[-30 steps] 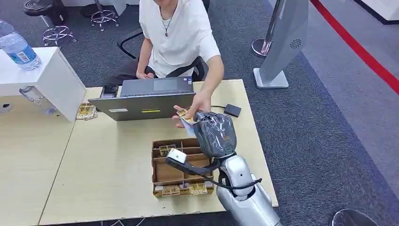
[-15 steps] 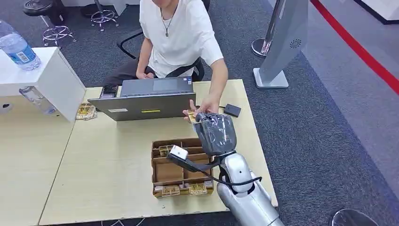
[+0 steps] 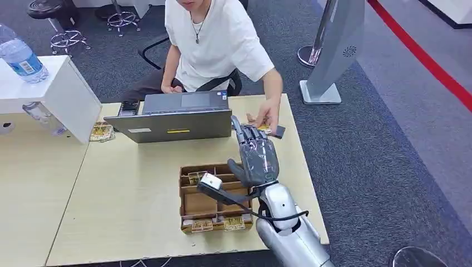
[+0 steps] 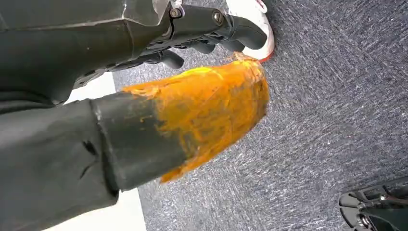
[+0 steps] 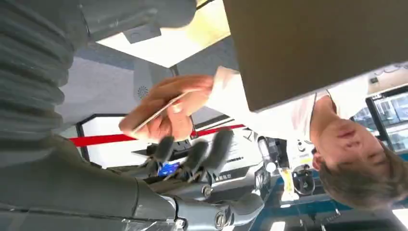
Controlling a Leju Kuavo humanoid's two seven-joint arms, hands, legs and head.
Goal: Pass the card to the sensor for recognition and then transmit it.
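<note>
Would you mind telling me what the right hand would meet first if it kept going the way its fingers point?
Probably the person's hand holding the card, just beyond the right hand; depth is uncertain.

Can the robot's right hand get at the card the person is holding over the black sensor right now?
Probably not cleanly. The right hand is open, fingers pointing toward the card, but the person's hand covers the card and holds it over the black sensor, blocking a grasp.

Tray [image 3: 189,214] on table [image 3: 128,206], laptop [image 3: 172,125] behind; sensor [image 3: 276,131] right of laptop.
</note>
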